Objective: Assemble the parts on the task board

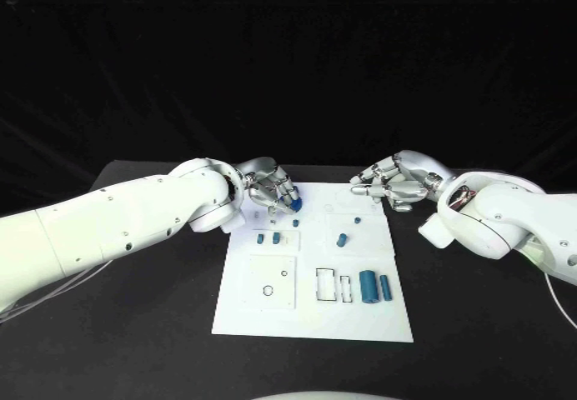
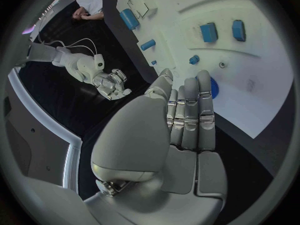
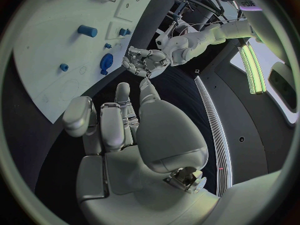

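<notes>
- Fingers of your left hand (image 1: 272, 188) reach for a small blue disc (image 1: 294, 202) on the board's (image 1: 315, 321) far left corner.
- Grasp it and lower it squarely into its seat.
- Keep your right hand (image 1: 394, 185), curled and empty, off the far right corner.

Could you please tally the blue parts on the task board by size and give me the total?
Large blue cylinders: 2
Smaller blue parts: 6
Total: 8
</notes>
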Tool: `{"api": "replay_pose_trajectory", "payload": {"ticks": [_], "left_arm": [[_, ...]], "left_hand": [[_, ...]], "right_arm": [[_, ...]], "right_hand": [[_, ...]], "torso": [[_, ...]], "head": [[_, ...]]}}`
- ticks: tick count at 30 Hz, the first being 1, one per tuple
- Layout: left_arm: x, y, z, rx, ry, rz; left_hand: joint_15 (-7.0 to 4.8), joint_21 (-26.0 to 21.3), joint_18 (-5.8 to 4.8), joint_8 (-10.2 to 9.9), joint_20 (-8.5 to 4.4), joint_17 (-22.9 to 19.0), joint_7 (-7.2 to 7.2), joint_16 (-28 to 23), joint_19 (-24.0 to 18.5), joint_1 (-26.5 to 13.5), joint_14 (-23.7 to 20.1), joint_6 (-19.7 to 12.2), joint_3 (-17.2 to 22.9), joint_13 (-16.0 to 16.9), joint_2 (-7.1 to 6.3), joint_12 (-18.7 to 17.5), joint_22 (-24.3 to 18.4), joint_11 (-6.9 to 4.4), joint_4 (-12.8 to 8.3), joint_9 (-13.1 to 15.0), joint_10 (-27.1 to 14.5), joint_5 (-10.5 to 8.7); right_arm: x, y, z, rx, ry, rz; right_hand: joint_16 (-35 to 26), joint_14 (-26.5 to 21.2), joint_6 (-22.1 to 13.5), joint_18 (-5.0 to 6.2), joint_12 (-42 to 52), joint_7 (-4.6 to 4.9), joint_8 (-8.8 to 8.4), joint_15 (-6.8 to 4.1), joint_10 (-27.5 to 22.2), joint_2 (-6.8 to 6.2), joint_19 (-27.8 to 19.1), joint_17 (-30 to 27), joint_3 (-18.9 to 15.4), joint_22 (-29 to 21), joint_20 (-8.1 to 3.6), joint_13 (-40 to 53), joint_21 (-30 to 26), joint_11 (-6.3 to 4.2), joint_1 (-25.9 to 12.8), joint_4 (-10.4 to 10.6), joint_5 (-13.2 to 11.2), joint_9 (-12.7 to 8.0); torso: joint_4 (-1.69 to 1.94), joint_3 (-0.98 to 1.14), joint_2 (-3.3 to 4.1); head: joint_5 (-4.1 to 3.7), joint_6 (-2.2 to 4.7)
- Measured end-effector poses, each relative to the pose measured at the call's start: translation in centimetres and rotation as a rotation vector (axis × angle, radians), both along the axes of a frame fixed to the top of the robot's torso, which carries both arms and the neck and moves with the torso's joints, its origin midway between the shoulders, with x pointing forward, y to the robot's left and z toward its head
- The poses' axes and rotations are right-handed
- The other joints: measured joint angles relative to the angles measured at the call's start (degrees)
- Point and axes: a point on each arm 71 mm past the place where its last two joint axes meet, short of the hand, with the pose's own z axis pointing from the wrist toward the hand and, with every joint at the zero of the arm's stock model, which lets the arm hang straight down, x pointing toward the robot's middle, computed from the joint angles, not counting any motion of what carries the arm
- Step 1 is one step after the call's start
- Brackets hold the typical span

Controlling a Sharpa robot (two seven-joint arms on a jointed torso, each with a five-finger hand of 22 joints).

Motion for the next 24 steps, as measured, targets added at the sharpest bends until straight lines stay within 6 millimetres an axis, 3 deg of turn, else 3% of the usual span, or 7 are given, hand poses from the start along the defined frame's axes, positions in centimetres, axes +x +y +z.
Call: {"api": "replay_pose_trajectory", "payload": {"ticks": [3, 11, 15, 16, 18, 22, 24], "left_arm": [[-0.2, -1.0, -0.5, 0.021, -0.061, -0.057], [-0.2, -2.7, -1.3, 0.146, -0.192, -0.157], [-0.1, -3.2, -1.6, 0.206, -0.232, -0.183], [-0.1, -3.3, -1.7, 0.219, -0.239, -0.188], [-0.1, -3.4, -1.8, 0.243, -0.251, -0.194], [0.0, -3.5, -1.9, 0.291, -0.268, -0.198], [0.1, -3.5, -2.0, 0.313, -0.272, -0.198]], "left_hand": [[-0.20, -0.69, 0.00, -3.42, -0.07, -2.54, -0.15, -1.06, 1.85, 0.13, 2.01, 2.73, 1.77, -5.40, -0.72, -4.29, -1.02, -0.05, -0.45, -3.23, 3.19, 0.00], [-0.78, -0.53, 0.01, -5.98, -0.32, -3.22, -0.56, 1.07, 6.12, -2.05, 6.72, 4.98, 1.89, -9.12, -2.30, -6.52, -1.81, -0.24, -0.56, -5.69, 5.54, 0.00], [-1.28, 2.67, 0.00, -6.86, -0.79, 6.82, -0.88, 12.19, 10.04, -2.91, 12.83, 6.44, 1.56, -10.40, -2.39, -7.33, 0.12, -0.80, -0.23, -6.62, 7.29, 0.00], [-1.34, 5.64, 0.00, -7.16, -0.89, 9.66, -0.88, 15.20, 11.38, -3.37, 14.05, 6.80, 1.38, -10.70, -2.42, -7.51, 2.36, -0.89, -0.05, -6.86, 7.59, 0.00], [-1.43, 12.38, -1.28, -7.75, -1.03, 14.67, -0.93, 20.55, 13.88, -3.51, 15.94, 7.45, 1.37, -11.31, -2.38, -7.99, 7.44, -0.97, -0.04, -7.32, 8.06, 0.00], [-1.58, 20.68, -2.33, -8.24, -1.21, 19.99, -0.92, 26.08, 16.40, -3.51, 17.81, 8.71, 1.37, -11.96, -2.38, -8.36, 13.94, -1.16, -0.05, -7.81, 8.68, 0.00], [-1.54, 23.80, -2.33, -8.33, -1.35, 21.76, -1.05, 27.92, 17.25, -3.51, 18.47, 9.39, 1.37, -12.16, -2.38, -8.50, 16.39, -1.17, -0.05, -7.98, 9.08, 0.00]], "right_arm": [[0.0, 0.0, 0.0, 0.000, 0.000, 0.000], [0.0, 0.1, 0.0, 0.001, -0.001, 0.001], [0.0, 0.1, 0.0, 0.002, -0.001, 0.002], [0.0, 0.1, 0.0, 0.002, -0.001, 0.002], [0.0, 0.1, 0.0, 0.002, -0.001, 0.002], [0.0, 0.2, 0.0, 0.002, -0.001, 0.003], [0.0, 0.2, -0.1, 0.002, -0.001, 0.003]], "right_hand": [[0.00, 0.00, 0.00, 0.00, 0.00, 0.00, 0.00, 0.00, 0.00, 0.00, 0.00, 0.00, 0.00, 0.00, 0.00, -0.06, 0.00, 0.00, 0.00, 0.00, 0.00, 0.00], [0.00, 0.00, 0.00, 0.00, 0.00, 0.00, 0.00, 0.00, 0.00, 0.30, 0.00, 0.00, 0.00, 0.00, 0.00, -0.06, 0.00, 0.00, 0.30, 0.00, 0.00, 0.00], [0.00, 0.00, 0.00, 0.00, 0.00, 0.00, 0.00, 0.00, 0.00, 0.30, 0.00, 0.00, 0.00, 0.00, 0.00, -0.06, 0.00, 0.00, 0.30, 0.00, 0.00, 0.00], [0.00, 0.00, 0.00, 0.00, 0.00, 0.00, 0.00, 0.00, 0.00, 0.30, 0.00, 0.00, 0.00, 0.00, 0.00, -0.06, 0.00, 0.00, 0.30, 0.00, 0.00, 0.00], [0.00, 0.00, 0.00, 0.00, 0.00, 0.00, 0.00, 0.00, 0.00, 0.30, 0.00, 0.01, 0.00, 0.00, 0.00, -0.06, 0.00, 0.00, 0.30, 0.00, 0.00, 0.00], [0.00, 0.00, 0.00, 0.00, 0.00, 0.00, 0.00, 0.00, 0.00, 0.30, 0.00, 0.01, 0.01, 0.00, 0.00, -0.06, 0.00, 0.00, 0.30, 0.00, 0.00, 0.00], [0.00, 0.00, 0.00, 0.00, 0.00, 0.00, -0.01, 0.00, 0.00, 0.30, 0.00, 0.00, 0.01, 0.00, 0.00, -0.06, 0.00, 0.00, 0.30, 0.00, 0.00, 0.00]], "torso": [[-0.05, 0.00, 0.01], [-0.05, 0.00, 0.02], [-0.05, 0.01, 0.02], [-0.07, 0.01, 0.02], [-0.09, 0.01, 0.02], [-0.09, 0.02, 0.02], [-0.08, 0.03, 0.02]], "head": [[-0.06, 0.02], [-0.26, 0.07], [-0.27, 0.02], [-0.27, 0.01], [-0.27, 0.01], [-0.27, 0.01], [-0.27, 0.00]]}}
